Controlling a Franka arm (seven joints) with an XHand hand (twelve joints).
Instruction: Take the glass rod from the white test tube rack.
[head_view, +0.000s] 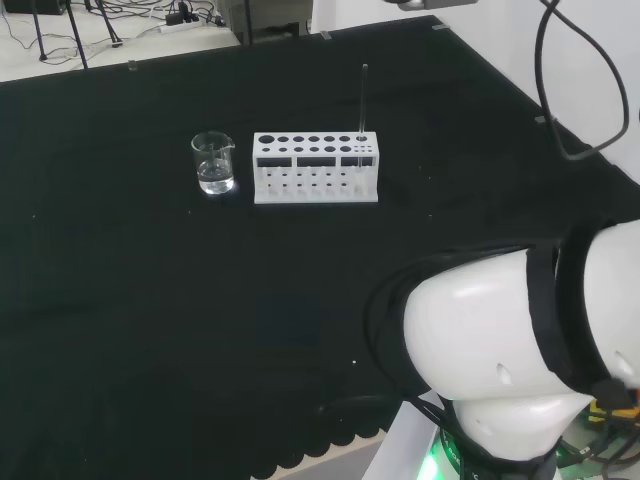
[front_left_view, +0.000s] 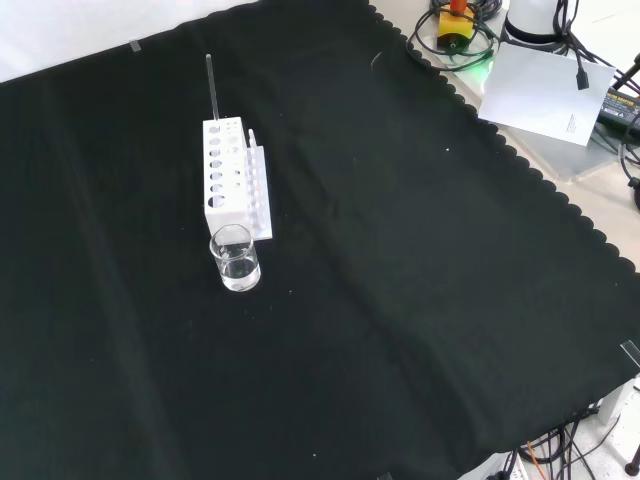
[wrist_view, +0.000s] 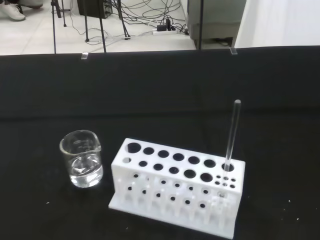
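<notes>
Hand's grasp cannot be told, glass rod (wrist_view: 231, 136) upright in white test tube rack (wrist_view: 176, 186) well ahead, glass beaker (wrist_view: 81, 165) beside rack.

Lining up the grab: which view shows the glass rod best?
The wrist view: the glass rod stands close and large, upright in an end hole of the white rack. The head view and front view show it small and thin.

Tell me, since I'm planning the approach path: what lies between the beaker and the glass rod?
The white rack's row of empty holes; the rod stands at the rack's end far from the beaker, as the head view shows.
</notes>
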